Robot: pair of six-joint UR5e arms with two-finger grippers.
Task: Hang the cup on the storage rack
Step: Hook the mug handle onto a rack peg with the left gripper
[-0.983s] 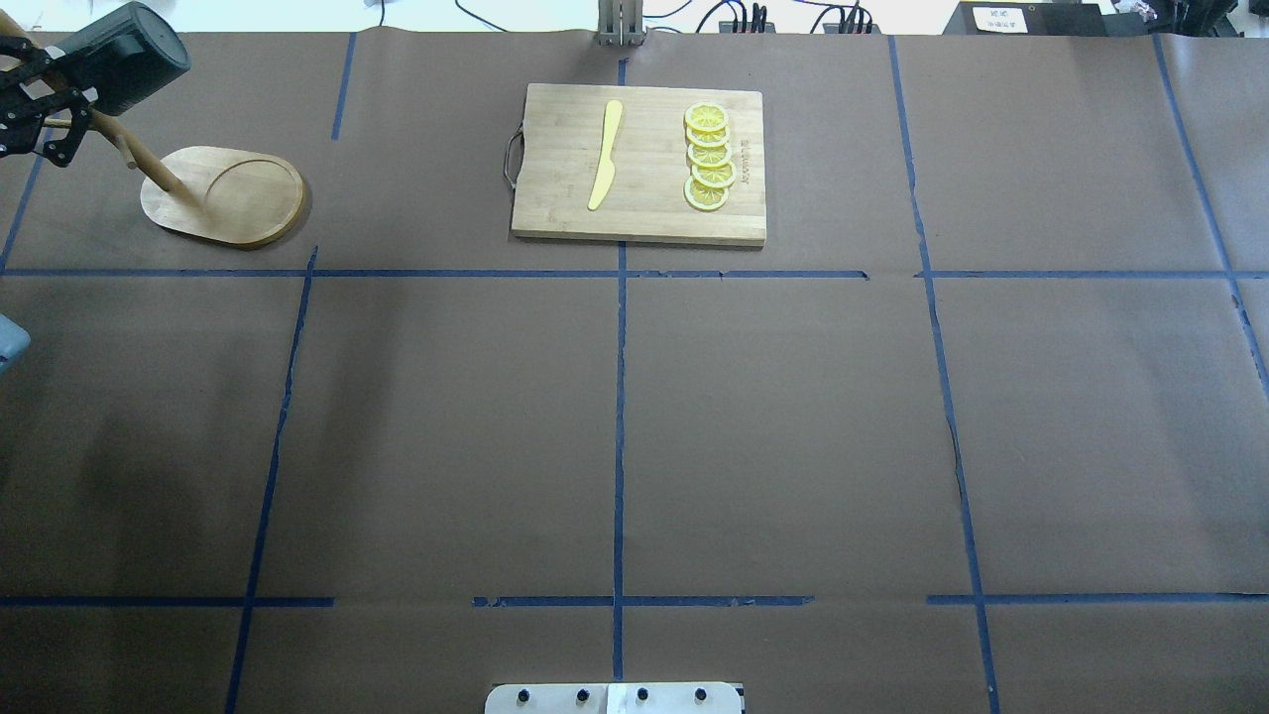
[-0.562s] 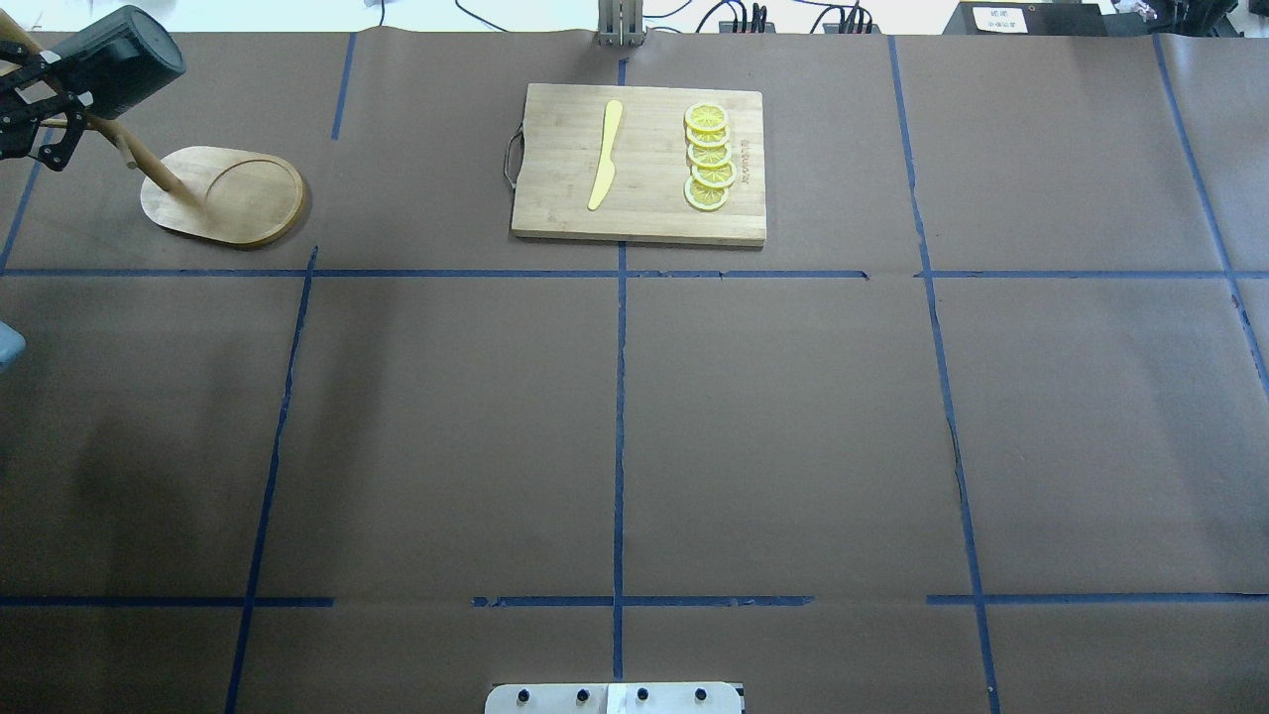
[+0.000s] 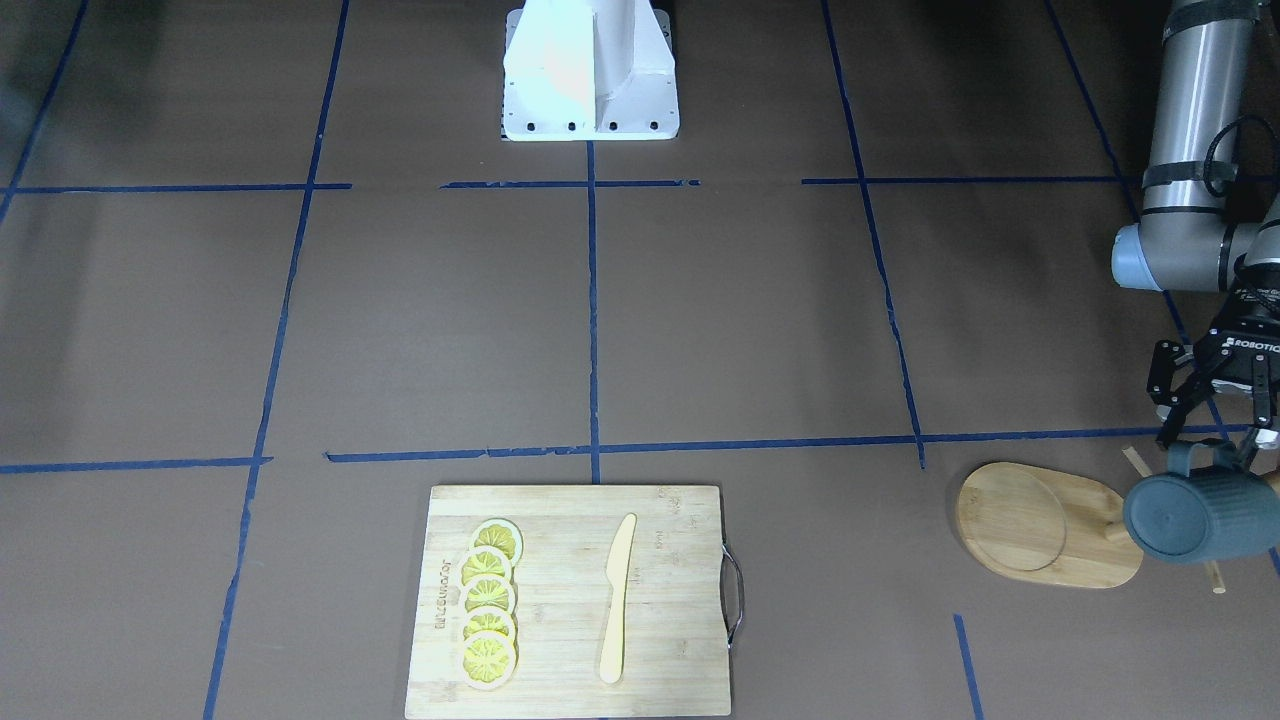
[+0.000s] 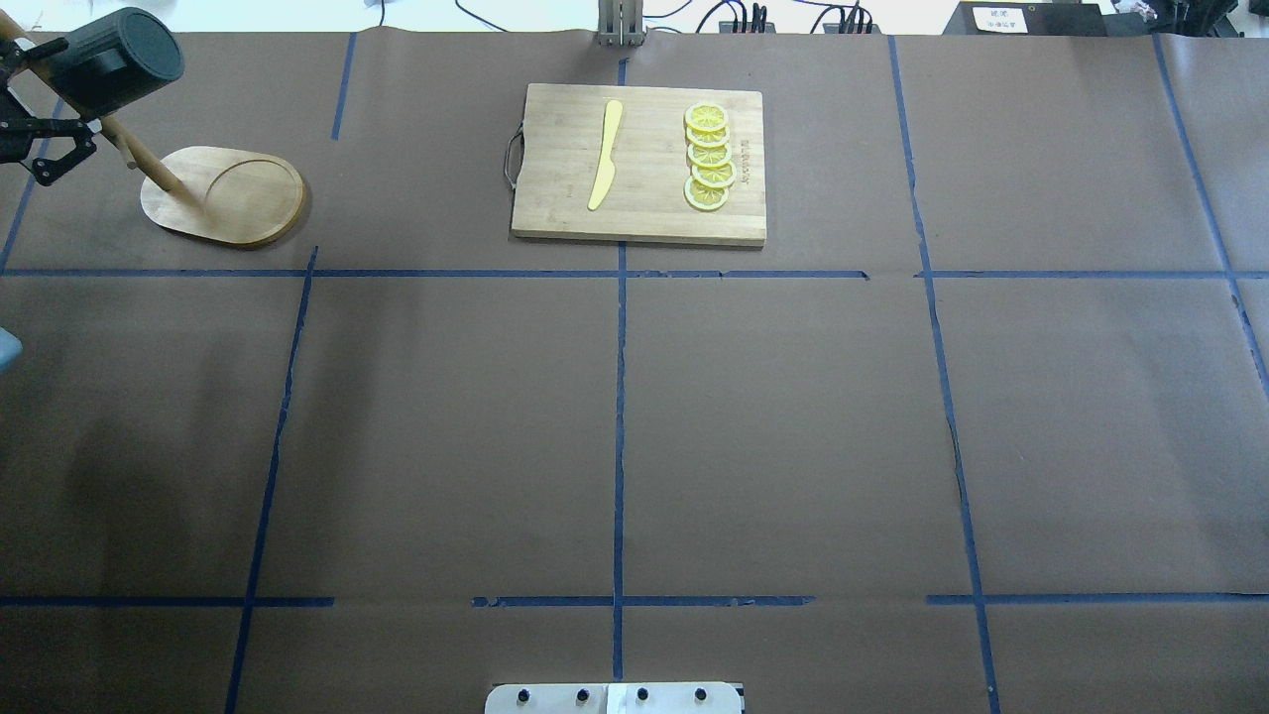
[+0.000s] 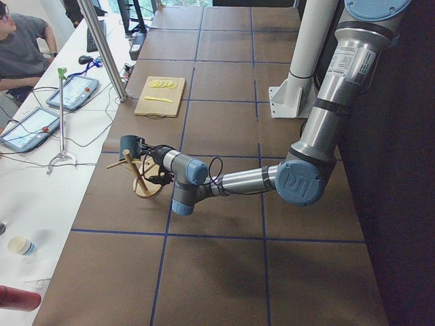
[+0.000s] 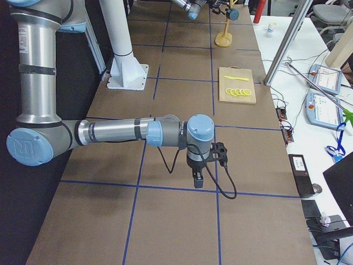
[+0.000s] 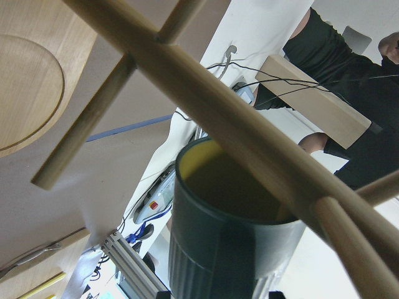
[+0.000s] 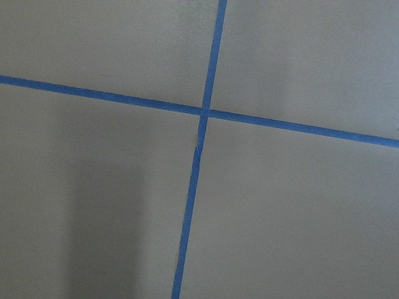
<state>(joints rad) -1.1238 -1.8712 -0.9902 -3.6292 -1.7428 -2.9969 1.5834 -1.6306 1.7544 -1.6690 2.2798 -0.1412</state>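
My left arm (image 5: 238, 180) reaches low, far-left | left gripper (image 3: 1212, 438) spread, empty, beside cup (image 4: 117, 58) | cup hangs on storage rack (image 4: 248, 193) peg | wrist view alone shows yellow inside | right gripper (image 6: 197, 179): cannot tell.

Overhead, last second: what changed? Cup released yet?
Yes. The left gripper let go of the cup and barely moved, its fingers opening but still at the cup's handle. The cup settled slightly and now appears to hang on the storage rack by itself. The rack's base, the cutting board, the knife and the lemon slices have not moved.
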